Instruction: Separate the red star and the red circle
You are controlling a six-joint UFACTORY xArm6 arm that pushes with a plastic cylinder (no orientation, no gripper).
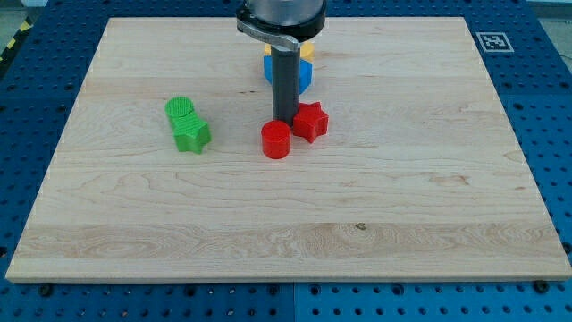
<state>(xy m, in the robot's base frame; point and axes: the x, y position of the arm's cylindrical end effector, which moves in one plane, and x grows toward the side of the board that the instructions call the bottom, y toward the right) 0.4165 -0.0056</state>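
The red circle (276, 140) and the red star (310, 122) sit side by side near the middle of the wooden board (286, 233), touching or nearly so. The circle is to the view's left and slightly lower, the star to the right. My tip (284, 122) stands just above the gap between them, right at the top edge of the circle and the left edge of the star.
A blue block (302, 75) with a yellow block (307, 49) behind it lies toward the view's top, partly hidden by the rod. A green circle (180, 111) and a green star (192, 135) sit together at the view's left.
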